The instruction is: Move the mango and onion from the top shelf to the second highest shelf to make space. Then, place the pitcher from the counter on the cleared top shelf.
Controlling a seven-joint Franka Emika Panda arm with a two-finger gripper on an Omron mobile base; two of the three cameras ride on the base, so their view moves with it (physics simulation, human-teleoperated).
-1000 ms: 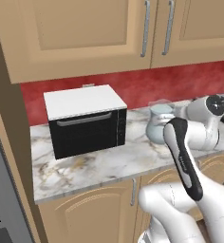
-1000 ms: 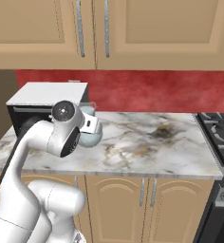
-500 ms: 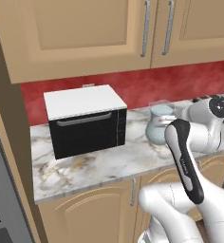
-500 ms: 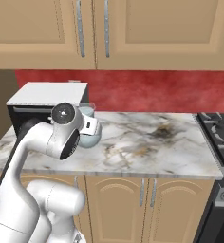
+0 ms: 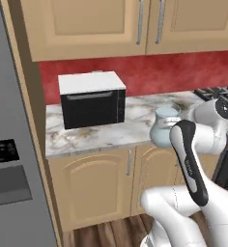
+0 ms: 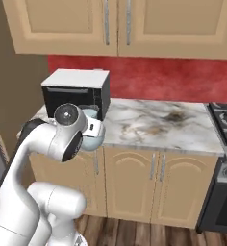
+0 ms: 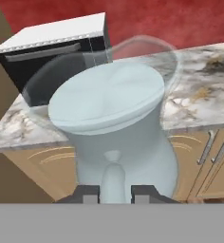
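Gripping the pitcher (image 7: 115, 128) with the claw (image 7: 115, 191) clamped on its handle, off the marble counter (image 7: 199, 102) edge; microwave (image 7: 52, 52) beyond. Base since backed away, fridge now alongside.

Red backsplash (image 6: 158, 79), tan wall cabinets (image 5: 111, 24), wooden floor (image 6: 134, 233).

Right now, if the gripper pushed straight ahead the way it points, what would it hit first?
The pitcher itself: the gripper is shut on its handle, with the glass belly directly ahead. Beyond that lies the counter and probably the microwave, though depth is unclear.
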